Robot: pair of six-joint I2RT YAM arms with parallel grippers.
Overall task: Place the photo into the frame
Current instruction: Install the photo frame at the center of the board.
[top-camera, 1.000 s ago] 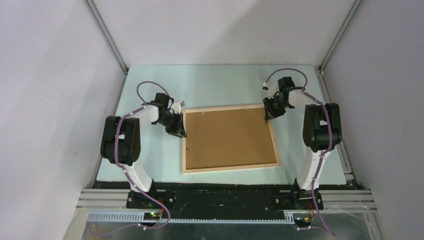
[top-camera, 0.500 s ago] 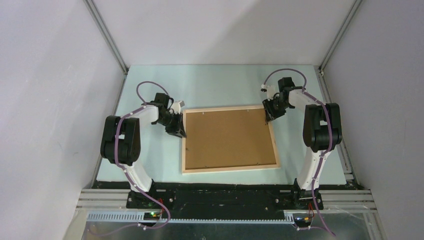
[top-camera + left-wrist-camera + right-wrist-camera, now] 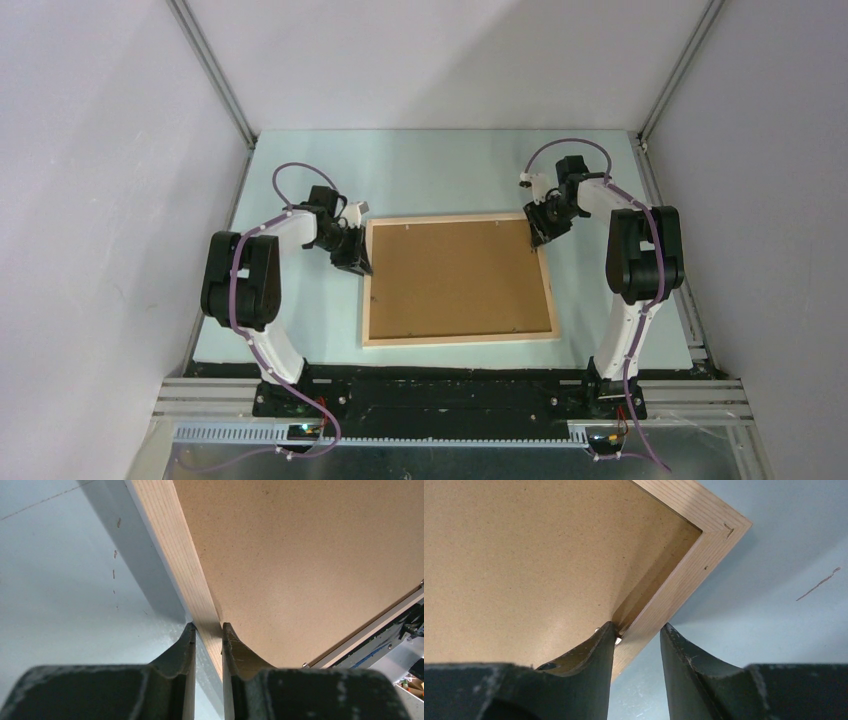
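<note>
the frame (image 3: 460, 337) lies flat and back up on the pale table (image 3: 440, 170)
its brown backing board (image 3: 455, 278) sits inside the bare-wood rails. the left gripper (image 3: 207, 627) pinches the left rail in its far half, with narrow jaws pressed on the wood from both sides. the right gripper (image 3: 638, 630) straddles the right rail just by the far right corner, with looser jaws. its inner finger touches the rail's inside edge, and its outer finger (image 3: 679, 650) stands just clear of the wood, with table showing in the gap.
</note>
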